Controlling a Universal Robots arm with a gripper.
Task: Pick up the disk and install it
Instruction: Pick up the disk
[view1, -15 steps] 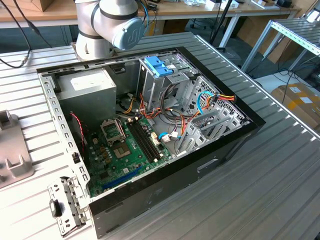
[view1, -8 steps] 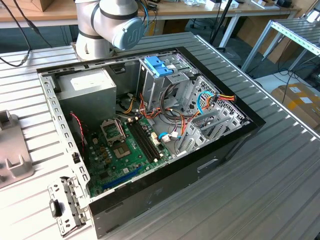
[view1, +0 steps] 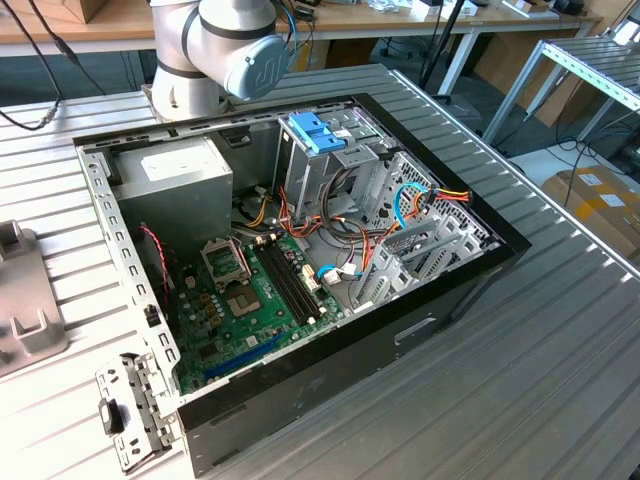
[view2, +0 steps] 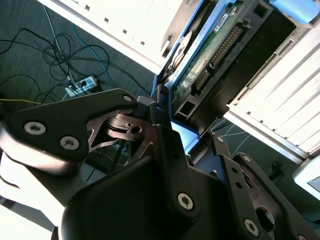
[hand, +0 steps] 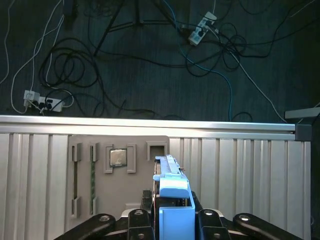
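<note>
In both wrist views my gripper (hand: 173, 216) is shut on the disk (hand: 171, 181). The disk stands on edge between the black fingers (hand: 143, 214), clipped in its light-blue plastic frame. It is held above the ribbed metal table (hand: 240, 175), near the table's edge rail. In the second wrist view the disk (view2: 207, 52) shows its green circuit-board side and a dark connector edge, with the gripper (view2: 186, 131) clamped on its near end. The open computer case (view1: 300, 250) lies on the table in the exterior view, and its fixed drive cage with blue tabs (view1: 318, 130) is at the back.
A grey holder tray (hand: 117, 172) with a square chip (hand: 118, 157) and slots lies just past the held disk. Beyond the rail (hand: 150, 125) is dark floor with cables and power strips (hand: 40, 102). Inside the case are a grey power supply (view1: 185, 175), a motherboard (view1: 250, 300) and loose coloured wires (view1: 400, 215).
</note>
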